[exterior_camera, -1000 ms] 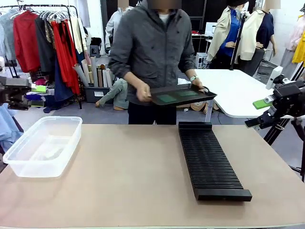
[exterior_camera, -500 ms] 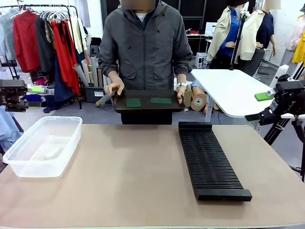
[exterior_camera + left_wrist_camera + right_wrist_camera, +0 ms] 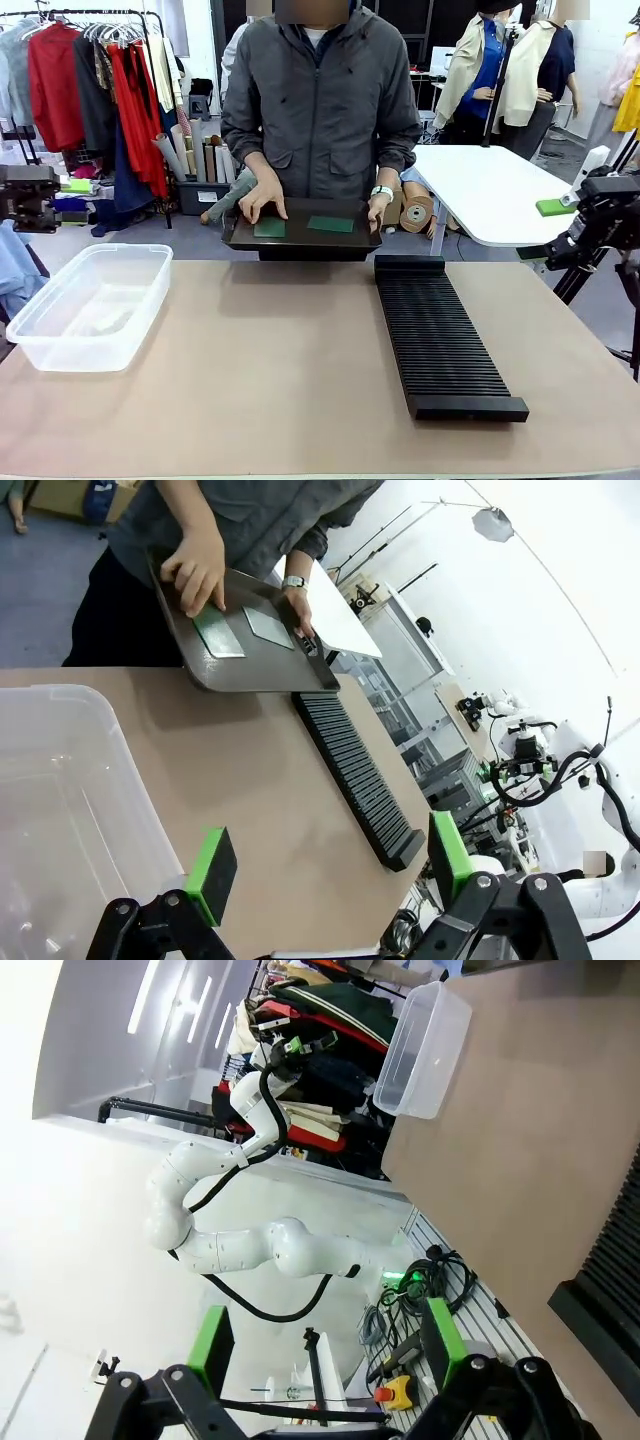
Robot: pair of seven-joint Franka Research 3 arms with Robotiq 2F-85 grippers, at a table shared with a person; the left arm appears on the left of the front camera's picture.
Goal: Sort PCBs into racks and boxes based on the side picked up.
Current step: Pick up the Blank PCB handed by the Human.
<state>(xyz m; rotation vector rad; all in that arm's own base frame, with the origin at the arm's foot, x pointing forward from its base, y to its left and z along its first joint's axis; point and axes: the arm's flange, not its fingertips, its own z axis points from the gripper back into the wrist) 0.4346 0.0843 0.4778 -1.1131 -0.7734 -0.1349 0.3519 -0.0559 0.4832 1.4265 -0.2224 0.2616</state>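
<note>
Lowered toward the table (image 3: 250, 380), the tray (image 3: 300, 243) bears two PCBs (image 3: 330, 224); left hand (image 3: 330, 865) and right hand (image 3: 325, 1343) gape empty.

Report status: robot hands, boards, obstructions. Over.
Left hand, right hand open, empty. Two PCBs on black tray, held by person at far edge. Person's fingers rest on one PCB; rack, tub untouched.

Two PCBs (image 3: 269, 228) green — one darker, one paler and greyer in the left wrist view. Tray (image 3: 300, 243) under them black. Rack (image 3: 440, 340) black, fine parallel ribs all along. Tub (image 3: 90, 305) clear, colourless. Table (image 3: 250, 380) plain tan. Person's jacket (image 3: 320, 100) grey. Left gripper (image 3: 330, 865) and right gripper (image 3: 325, 1343) black, pads (image 3: 212, 873) bright green — left arm (image 3: 250, 1245) white.
</note>
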